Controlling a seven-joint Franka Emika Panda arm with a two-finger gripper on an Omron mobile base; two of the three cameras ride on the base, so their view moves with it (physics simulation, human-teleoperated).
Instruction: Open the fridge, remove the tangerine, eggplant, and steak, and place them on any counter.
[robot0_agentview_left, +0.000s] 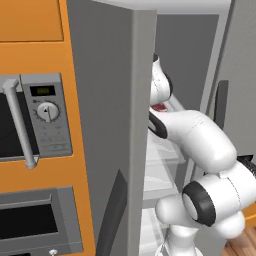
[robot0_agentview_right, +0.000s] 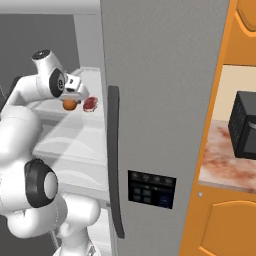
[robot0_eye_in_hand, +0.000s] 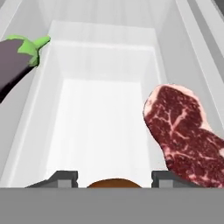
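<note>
Orange tangerine (robot0_agentview_right: 69, 104) sits directly under the end effector (robot0_agentview_right: 74, 96) on a white fridge (robot0_agentview_right: 165, 100) shelf (robot0_agentview_right: 75, 137); in the hand view its top edge (robot0_eye_in_hand: 114, 183) shows between the two fingertips (robot0_eye_in_hand: 63, 177). Whether the jaws grip it cannot be told. Steak (robot0_eye_in_hand: 186, 135) lies just beside, to the hand view's right; eggplant (robot0_eye_in_hand: 17, 59) lies to its left. Open grey door (robot0_agentview_left: 110, 125) screens the shelf in the left base view, where a sliver of steak (robot0_agentview_left: 159, 107) shows. Right base view shows a marbled counter (robot0_agentview_right: 230, 162).
</note>
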